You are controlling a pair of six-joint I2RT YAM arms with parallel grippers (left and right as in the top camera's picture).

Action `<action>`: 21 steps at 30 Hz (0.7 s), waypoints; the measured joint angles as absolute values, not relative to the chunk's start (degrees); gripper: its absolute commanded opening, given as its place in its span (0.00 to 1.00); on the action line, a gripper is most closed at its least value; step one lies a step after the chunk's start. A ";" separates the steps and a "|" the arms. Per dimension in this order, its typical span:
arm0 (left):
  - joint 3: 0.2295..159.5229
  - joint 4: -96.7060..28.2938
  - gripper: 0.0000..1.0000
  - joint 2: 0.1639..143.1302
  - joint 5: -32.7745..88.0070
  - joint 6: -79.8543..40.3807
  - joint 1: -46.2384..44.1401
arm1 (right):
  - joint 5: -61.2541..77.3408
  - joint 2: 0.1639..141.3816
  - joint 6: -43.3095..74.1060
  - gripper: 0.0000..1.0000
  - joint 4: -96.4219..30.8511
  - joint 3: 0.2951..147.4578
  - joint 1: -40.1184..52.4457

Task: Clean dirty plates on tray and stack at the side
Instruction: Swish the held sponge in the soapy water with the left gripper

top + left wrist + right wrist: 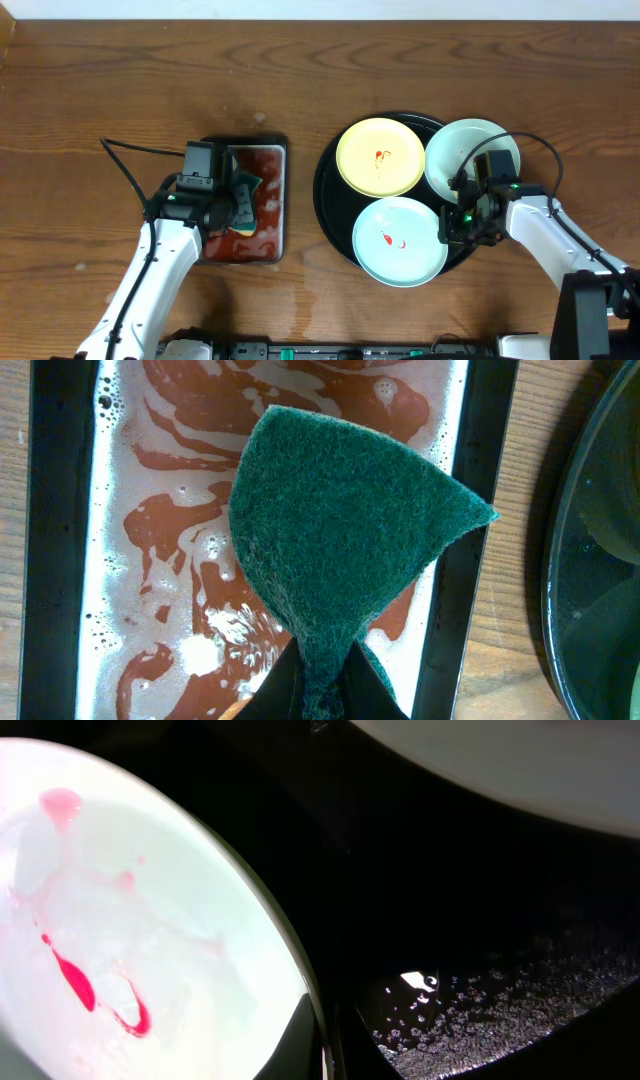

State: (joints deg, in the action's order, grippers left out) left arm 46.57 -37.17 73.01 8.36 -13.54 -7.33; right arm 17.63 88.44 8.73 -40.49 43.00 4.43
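Mint plate [120, 920] rim pinched between right fingers [295, 1055], on tray [480, 910].

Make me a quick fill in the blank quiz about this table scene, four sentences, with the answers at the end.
The left gripper holds a ___ scouring pad over the rectangular tray.
The black tray carries ___ plates.
The smear on the yellow plate is ___.
The lower plate, whose rim the right gripper pinches, is pale ___.
Answers: green; three; red; mint.
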 measured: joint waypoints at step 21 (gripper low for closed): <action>46.57 -32.03 0.07 74.89 8.64 -17.32 -7.33 | 17.63 88.44 8.73 0.01 -40.49 43.00 4.43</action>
State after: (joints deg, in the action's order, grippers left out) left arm 46.57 -32.03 74.89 8.64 -17.32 -7.33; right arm 17.63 88.44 8.73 -40.49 43.00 4.43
